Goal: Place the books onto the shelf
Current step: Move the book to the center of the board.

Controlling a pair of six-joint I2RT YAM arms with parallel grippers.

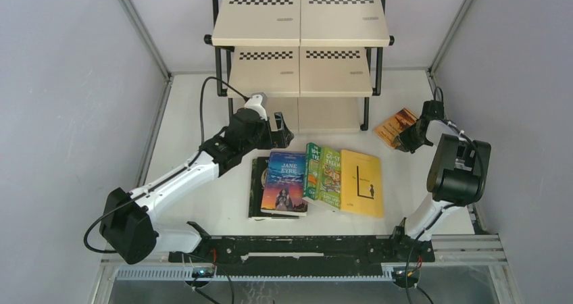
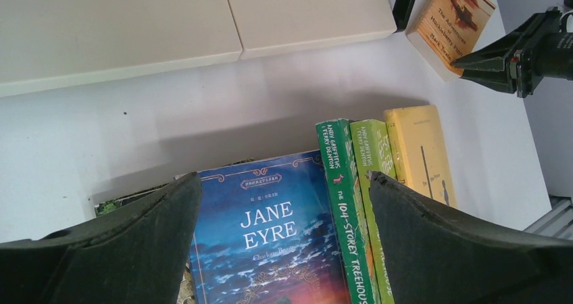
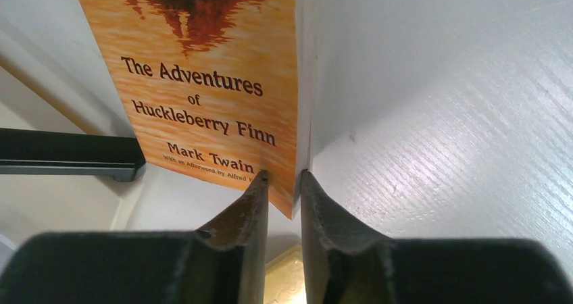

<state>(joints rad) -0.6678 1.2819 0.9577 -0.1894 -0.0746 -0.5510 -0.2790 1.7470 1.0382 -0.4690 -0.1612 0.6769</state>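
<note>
The small orange book [image 3: 203, 67], "The Adventures of Huckleberry Finn", lies at the right of the shelf [image 1: 301, 40], and my right gripper [image 3: 284, 175] is shut on its near corner, one finger on each face. A row of books lies on the table before the shelf: a black one [image 1: 257, 182] under the blue "Jane Eyre" [image 2: 270, 230], two green ones [image 1: 323, 175] and a yellow one [image 1: 361, 182]. My left gripper [image 2: 284, 179] hangs wide open over the top edge of "Jane Eyre" and the nearest green spine [image 2: 344, 182], holding nothing.
The shelf's lowest cream board [image 2: 135, 27] lies just beyond the left gripper. Its black right leg [image 3: 67, 152] stands close to the left of the orange book. Grey walls close in the table on both sides.
</note>
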